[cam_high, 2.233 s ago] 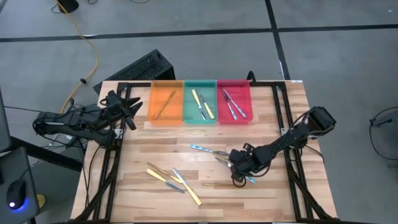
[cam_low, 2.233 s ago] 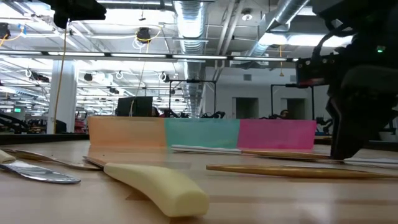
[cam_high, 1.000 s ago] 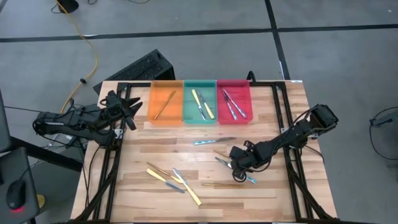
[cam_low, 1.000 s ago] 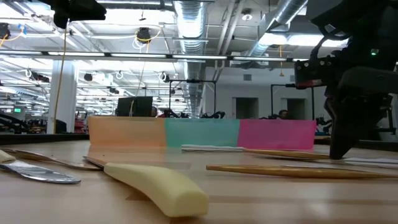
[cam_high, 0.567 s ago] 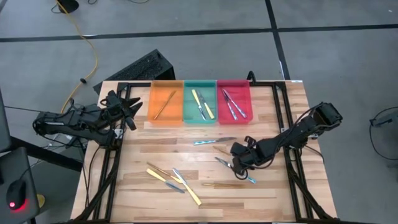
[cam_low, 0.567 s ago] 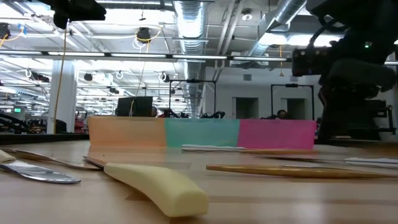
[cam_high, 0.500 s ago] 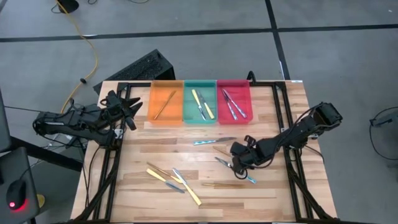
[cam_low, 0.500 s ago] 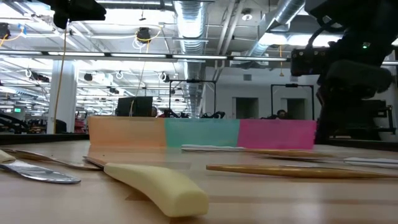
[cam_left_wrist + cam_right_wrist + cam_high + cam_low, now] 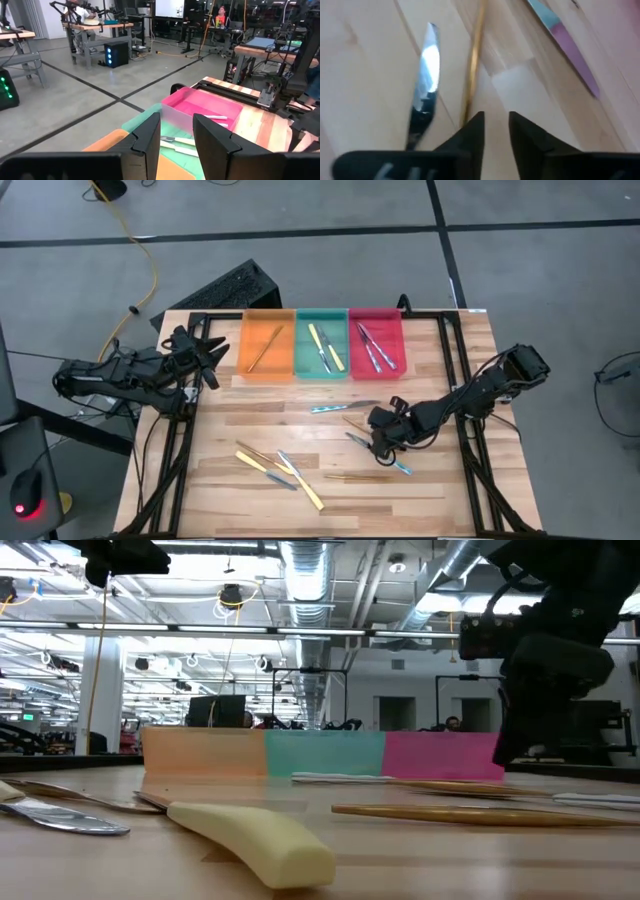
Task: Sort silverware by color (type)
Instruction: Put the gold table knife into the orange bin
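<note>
Silverware lies loose on the wooden table point(image 9: 450, 380): a silver knife point(image 9: 345, 407), a bronze piece point(image 9: 355, 423), a bluish-handled piece point(image 9: 400, 468), another bronze piece point(image 9: 352, 477), and a mixed cluster point(image 9: 275, 465) with a yellow handle point(image 9: 260, 840) at the near left. My right gripper point(image 9: 376, 440) hovers over the middle pieces, narrowly open and empty. Its wrist view point(image 9: 496, 122) shows a bronze utensil point(image 9: 472, 65), a silver blade point(image 9: 427, 70) and a bluish handle point(image 9: 570, 45) flat on the wood. My left gripper point(image 9: 212, 352) waits open at the far left, also seen in its wrist view point(image 9: 176, 125).
Three trays stand side by side at the far edge: orange point(image 9: 250, 365) with a bronze piece, green point(image 9: 303, 365) with yellow-handled pieces, red point(image 9: 355, 365) with silver pieces. Black frame rails run along the table's left and right sides. Bare wood lies between the trays and the loose pieces.
My right gripper has risen off the table top and gone a little toward the far-left, toward the bronze piece. Some of the loose silverware has shifted.
</note>
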{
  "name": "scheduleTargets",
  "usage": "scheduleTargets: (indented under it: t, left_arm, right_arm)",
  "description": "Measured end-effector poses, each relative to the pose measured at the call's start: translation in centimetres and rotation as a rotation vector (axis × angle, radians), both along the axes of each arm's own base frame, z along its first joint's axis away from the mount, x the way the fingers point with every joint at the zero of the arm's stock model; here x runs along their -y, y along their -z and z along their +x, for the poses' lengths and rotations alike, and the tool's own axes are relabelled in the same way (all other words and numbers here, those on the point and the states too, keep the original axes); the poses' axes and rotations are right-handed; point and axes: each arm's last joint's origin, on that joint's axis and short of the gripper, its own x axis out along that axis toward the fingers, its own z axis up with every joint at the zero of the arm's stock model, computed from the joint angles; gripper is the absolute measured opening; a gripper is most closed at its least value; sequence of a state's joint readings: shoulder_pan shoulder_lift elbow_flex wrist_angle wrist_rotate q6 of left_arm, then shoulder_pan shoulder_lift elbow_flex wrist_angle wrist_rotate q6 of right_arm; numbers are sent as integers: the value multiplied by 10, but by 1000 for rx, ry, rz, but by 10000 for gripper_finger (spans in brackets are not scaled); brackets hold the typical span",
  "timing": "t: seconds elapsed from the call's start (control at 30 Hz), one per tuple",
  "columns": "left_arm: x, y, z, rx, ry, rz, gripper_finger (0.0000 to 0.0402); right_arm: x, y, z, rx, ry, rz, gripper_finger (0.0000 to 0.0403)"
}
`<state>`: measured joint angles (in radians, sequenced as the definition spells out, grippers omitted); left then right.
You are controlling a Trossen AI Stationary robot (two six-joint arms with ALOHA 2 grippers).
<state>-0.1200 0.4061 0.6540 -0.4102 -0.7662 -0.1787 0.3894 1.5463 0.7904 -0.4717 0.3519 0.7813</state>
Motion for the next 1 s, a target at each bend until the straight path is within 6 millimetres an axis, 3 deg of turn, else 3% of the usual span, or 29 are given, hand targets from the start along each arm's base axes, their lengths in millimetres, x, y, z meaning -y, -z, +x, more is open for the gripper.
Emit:
scheduleTargets:
  t: [0.23,0.6,0.73,1.0]
  left_arm:
    - [0,0,0,1,0,-1,100]
    - [0,0,0,-1,0,-1,100]
    - [0,0,0,0,0,-1,100]
    - [0,0,0,2,0,-2,100]
  right_arm:
    - [2,9,1,36,7,-1,196]
    - [-4,39,13,-8,-5,-19,186]
    - [-4,42,13,-19,10,-16,157]
    - [-3,43,12,-22,53,0,17]
